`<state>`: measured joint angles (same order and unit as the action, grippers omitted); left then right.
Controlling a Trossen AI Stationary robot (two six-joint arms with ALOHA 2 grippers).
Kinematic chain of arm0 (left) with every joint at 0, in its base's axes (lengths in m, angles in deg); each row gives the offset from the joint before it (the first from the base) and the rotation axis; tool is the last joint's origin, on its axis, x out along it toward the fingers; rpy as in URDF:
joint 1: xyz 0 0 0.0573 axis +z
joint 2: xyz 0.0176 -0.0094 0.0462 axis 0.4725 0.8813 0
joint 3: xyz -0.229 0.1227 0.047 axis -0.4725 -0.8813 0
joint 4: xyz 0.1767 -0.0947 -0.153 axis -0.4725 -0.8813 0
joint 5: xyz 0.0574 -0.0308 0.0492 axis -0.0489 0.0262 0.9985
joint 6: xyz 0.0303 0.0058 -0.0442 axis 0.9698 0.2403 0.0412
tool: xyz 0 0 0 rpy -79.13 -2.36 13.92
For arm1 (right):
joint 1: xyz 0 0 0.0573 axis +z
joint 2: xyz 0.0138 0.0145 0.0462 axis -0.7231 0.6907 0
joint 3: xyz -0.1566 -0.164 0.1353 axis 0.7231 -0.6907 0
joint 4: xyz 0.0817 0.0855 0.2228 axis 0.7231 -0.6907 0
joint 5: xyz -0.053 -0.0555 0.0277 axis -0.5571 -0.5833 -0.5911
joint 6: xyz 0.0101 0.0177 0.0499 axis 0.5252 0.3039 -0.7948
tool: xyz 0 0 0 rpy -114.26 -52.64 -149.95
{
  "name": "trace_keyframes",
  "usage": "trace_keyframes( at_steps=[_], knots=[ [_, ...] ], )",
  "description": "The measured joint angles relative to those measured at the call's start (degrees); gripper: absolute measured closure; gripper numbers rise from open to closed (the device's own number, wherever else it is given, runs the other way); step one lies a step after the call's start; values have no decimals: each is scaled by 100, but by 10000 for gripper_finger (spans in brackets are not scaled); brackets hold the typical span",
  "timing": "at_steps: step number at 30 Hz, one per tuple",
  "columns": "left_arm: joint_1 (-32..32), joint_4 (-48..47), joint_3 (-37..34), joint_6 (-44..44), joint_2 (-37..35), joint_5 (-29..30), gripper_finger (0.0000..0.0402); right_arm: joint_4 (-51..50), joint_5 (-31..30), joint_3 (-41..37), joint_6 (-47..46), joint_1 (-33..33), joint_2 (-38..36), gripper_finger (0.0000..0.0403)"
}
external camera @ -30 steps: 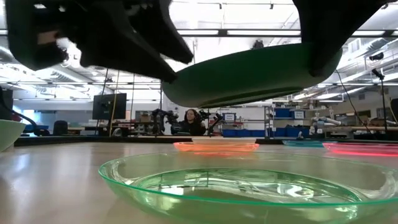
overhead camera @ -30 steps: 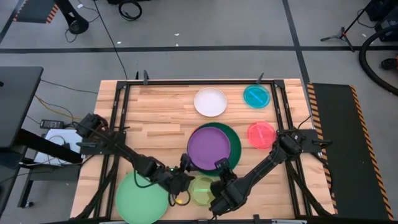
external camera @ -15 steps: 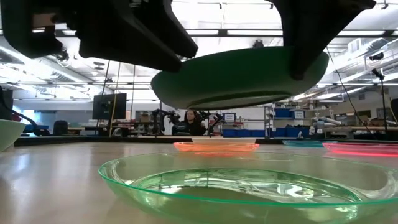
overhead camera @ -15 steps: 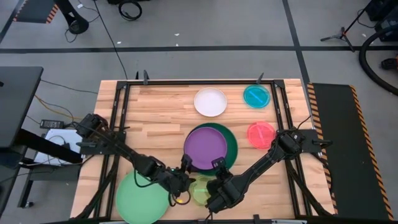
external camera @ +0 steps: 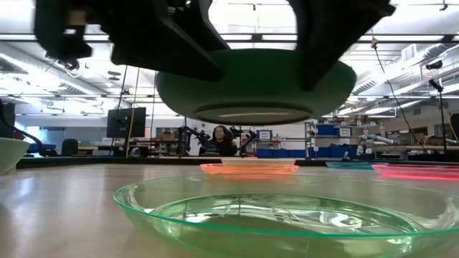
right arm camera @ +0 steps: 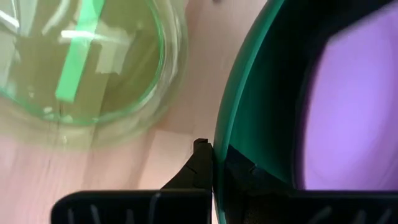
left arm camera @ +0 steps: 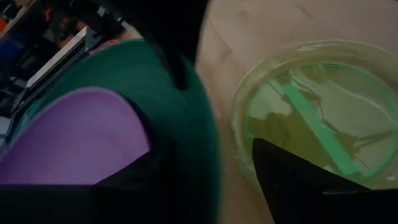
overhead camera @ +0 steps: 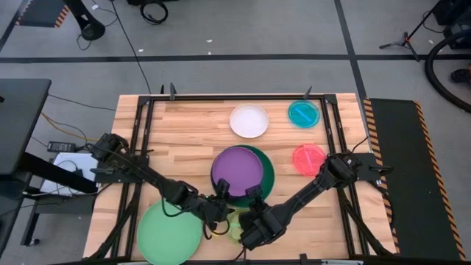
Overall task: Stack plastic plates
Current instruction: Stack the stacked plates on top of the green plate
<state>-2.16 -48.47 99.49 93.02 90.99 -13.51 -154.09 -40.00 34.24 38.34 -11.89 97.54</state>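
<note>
The dark green plate (overhead camera: 268,171) carries the purple plate (overhead camera: 237,173) and hangs above the table in the low view (external camera: 254,86). My left gripper (overhead camera: 220,202) is part open and my right gripper (overhead camera: 255,200) is shut on its near rim. The translucent lime plate (overhead camera: 234,225) lies flat on the wood just below and in front of them, filling the low view's foreground (external camera: 276,215). The large light green plate (overhead camera: 169,232) lies at the near left corner. No black plate shows. My left gripper is part open around the dark green plate's near-left rim (left arm camera: 202,134), one finger over the rim and one under it, coming from the table's near left. The plate is lifted clear and about level. My right gripper pinches the near-right rim (right arm camera: 219,140), with one finger (right arm camera: 200,163) outside the edge and the other inside the plate, coming from the near right. The plate is clear of the table.
The white plate (overhead camera: 249,120) and teal plate (overhead camera: 303,112) lie near the far edge, the pink plate (overhead camera: 309,158) to the right. The low view shows an orange-rimmed plate (external camera: 249,168) far back. Bare wood lies at far left. A person sits in the room beyond.
My right gripper has carried the dark green plate with the purple one toward the table's left, over the lime plate. In the low view the plate was tilted, right side higher; it now hangs about level. My right gripper has not let go.
</note>
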Motion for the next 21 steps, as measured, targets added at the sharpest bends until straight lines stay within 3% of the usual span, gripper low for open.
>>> trace_keyframes(
  at_steps=[7,11,18,21],
  knots=[
    [38,-4,0,-41,0,6,205,218,6,0,186,-23,0,390],
    [18,-23,0,-42,0,6,255,221,20,0,187,-23,0,390],
    [7,-140,0,-104,2,-81,381,224,-2,0,203,-31,0,389],
    [8,-195,6,-218,2,-75,385,228,-15,0,209,-41,0,387]
  ],
)
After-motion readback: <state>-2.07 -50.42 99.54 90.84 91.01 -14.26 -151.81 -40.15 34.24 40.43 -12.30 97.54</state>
